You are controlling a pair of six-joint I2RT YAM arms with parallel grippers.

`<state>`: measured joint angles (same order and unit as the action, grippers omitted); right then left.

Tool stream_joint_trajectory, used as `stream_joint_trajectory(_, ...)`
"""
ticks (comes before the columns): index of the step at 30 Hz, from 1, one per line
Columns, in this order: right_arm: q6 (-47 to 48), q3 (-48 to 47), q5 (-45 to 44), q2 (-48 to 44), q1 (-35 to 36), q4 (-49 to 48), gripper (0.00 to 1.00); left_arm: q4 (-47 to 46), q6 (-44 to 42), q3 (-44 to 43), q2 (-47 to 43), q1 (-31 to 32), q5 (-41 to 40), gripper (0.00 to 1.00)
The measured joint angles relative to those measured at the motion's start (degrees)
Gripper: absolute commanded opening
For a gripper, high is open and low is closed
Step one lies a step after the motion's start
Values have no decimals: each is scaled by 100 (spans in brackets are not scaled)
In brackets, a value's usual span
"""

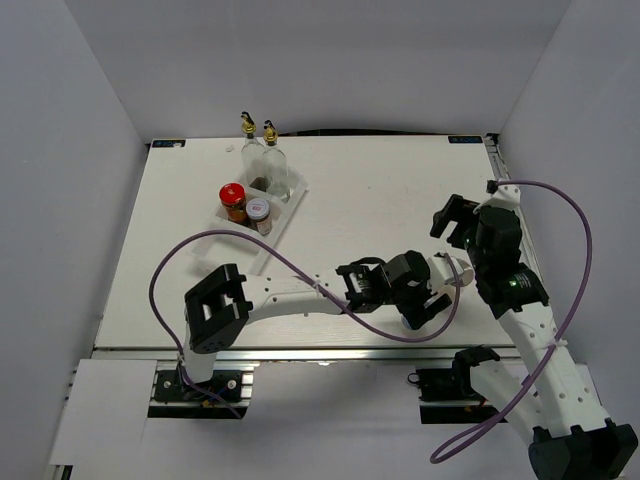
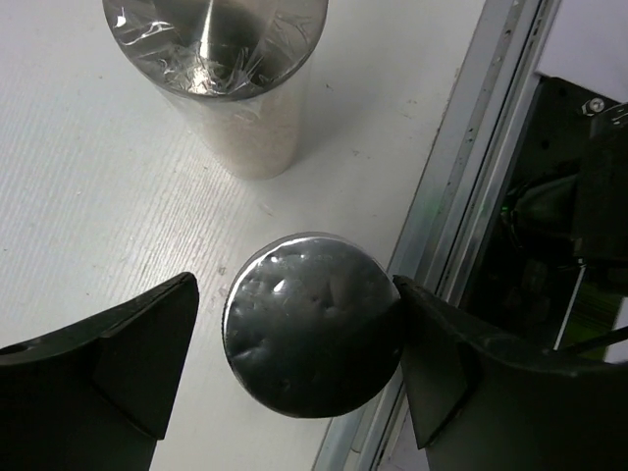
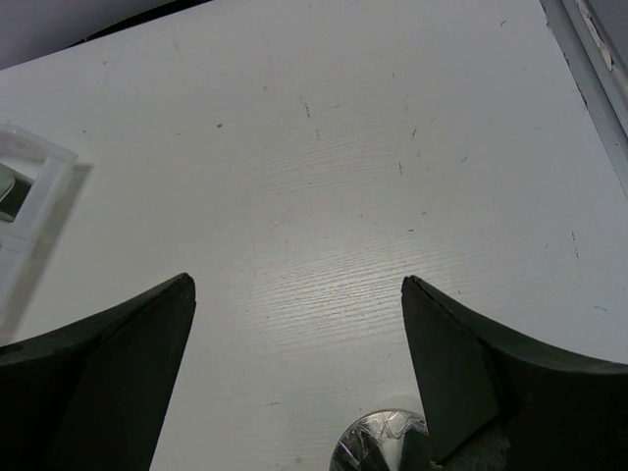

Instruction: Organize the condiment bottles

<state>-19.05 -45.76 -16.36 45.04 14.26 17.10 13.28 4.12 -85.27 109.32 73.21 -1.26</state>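
Two silver-topped white shakers stand near the table's front edge. In the left wrist view one shaker (image 2: 312, 339) is between the fingers of my left gripper (image 2: 294, 289). The right finger touches it and a gap shows at the left finger. The other shaker (image 2: 231, 78) stands just beyond it, and also shows in the top view (image 1: 450, 268). My left gripper (image 1: 422, 305) hides the first shaker there. My right gripper (image 1: 452, 218) is open and empty above bare table (image 3: 297, 285), with a shaker top (image 3: 388, 446) at the bottom edge. Two glass bottles (image 1: 262, 155), a red-capped jar (image 1: 232, 197) and a silver-lidded jar (image 1: 258, 210) stand in the white stepped tray (image 1: 225, 240).
The metal front rail (image 2: 461, 196) of the table runs close beside the shaker between my left fingers. A purple cable (image 1: 200, 245) loops over the table left of the left arm. The tray corner (image 3: 25, 186) shows at the left of the right wrist view.
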Motion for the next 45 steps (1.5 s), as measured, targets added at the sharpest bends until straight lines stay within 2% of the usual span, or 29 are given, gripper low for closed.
stream_joint_trajectory(1,2,24,0,-20,0,-39,89,24,22,0,9,4,-42,80)
stream_joint_trajectory(2,2,55,0,-46,0,-61,89,33,39,0,9,4,-87,65)
stream_joint_trajectory(5,2,70,-2,-83,0,-72,89,50,59,0,2,31,-295,34)
stream_joint_trajectory(8,2,70,-7,-120,0,-76,90,153,146,48,-101,31,-737,16)
stream_joint_trajectory(9,4,70,-11,-138,0,-83,89,190,181,109,-190,31,-955,14)
stream_joint_trajectory(13,4,70,-28,-170,0,-101,89,400,479,542,-931,-52,-1934,9)
stream_joint_trajectory(16,7,70,-44,-168,0,-98,89,597,876,970,-1864,-402,-2638,5)
stream_joint_trajectory(20,9,70,-46,-146,0,-98,89,769,1480,1438,-3195,-1631,-3585,0)
stream_joint_trajectory(25,4,70,-136,-107,0,-98,89,1095,1934,1897,-4140,-3244,-4457,0)
stream_joint_trajectory(30,4,70,-236,22,0,-85,89,1344,2184,2382,-4406,-4301,-4293,0)
stream_joint_trajectory(35,-4,70,-354,96,0,-55,89,1635,2343,2579,-4398,-5080,-3921,0)
stream_joint_trajectory(45,-33,70,-496,267,-2,-2,89,1692,2575,2868,-4387,-5410,-3265,0)
